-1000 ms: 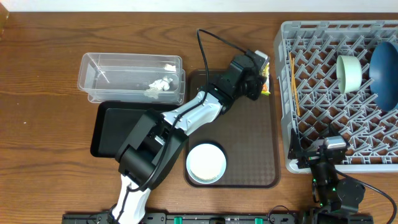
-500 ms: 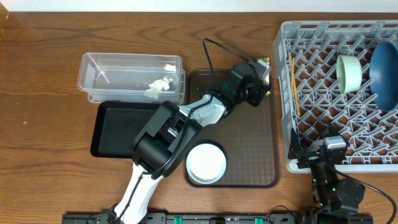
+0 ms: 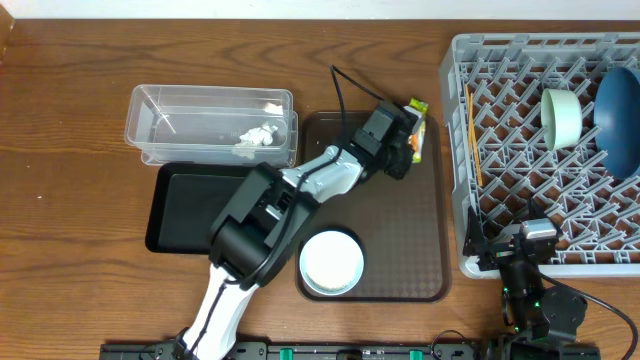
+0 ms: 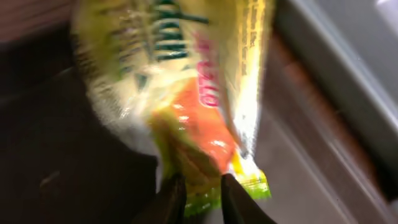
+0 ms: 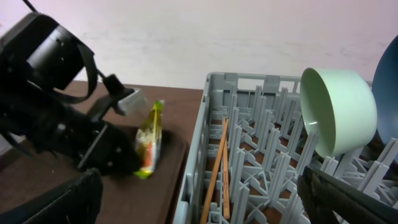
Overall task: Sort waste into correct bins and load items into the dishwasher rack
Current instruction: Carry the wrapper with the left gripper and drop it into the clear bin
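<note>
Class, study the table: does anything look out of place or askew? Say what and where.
The snack wrapper stands on end at the far right corner of the brown tray, pinched by its lower end in the left gripper. The white bowl sits on that tray, outside the rack.

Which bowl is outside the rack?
The white bowl, sitting upright on the brown tray near its front-left corner. The mint bowl stands on edge in the rack, beside the blue dish.
</note>
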`<state>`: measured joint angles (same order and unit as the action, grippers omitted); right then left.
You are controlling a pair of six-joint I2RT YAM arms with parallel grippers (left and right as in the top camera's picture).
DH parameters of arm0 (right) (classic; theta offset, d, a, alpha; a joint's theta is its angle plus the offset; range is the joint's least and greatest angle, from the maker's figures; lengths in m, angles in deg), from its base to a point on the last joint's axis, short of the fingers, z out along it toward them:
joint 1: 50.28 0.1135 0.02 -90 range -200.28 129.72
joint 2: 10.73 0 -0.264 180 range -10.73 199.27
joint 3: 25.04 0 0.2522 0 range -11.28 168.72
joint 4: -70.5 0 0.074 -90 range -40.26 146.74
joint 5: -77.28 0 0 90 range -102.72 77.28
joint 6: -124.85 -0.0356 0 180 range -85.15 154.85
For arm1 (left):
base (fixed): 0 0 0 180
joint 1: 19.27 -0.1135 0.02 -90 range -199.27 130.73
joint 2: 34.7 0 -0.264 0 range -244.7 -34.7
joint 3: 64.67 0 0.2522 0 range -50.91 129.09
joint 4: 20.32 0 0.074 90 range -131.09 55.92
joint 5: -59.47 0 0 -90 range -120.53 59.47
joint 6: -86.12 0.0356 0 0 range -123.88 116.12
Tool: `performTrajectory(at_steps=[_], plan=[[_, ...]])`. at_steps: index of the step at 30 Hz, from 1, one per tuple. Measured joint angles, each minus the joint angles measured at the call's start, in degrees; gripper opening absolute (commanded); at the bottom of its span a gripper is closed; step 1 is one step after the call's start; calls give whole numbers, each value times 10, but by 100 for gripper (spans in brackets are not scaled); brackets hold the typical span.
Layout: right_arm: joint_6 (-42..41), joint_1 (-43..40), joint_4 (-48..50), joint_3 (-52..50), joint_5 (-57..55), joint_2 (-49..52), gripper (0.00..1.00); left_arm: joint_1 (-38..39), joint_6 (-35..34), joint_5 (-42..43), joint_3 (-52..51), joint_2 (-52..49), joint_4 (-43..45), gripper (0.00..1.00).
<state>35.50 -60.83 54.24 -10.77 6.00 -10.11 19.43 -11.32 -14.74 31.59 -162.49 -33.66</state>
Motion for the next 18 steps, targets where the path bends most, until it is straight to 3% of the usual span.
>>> performTrajectory(at_steps=[8,15,18], plan=[[0,0,0,0,0,0,99,-49,-38,-126,-9,68,-219,24],[0,0,0,0,0,0,99,-69,-78,-162,-26,155,-337,47],[0,0,0,0,0,0,99,-57,-78,-163,-26,205,-349,51]])
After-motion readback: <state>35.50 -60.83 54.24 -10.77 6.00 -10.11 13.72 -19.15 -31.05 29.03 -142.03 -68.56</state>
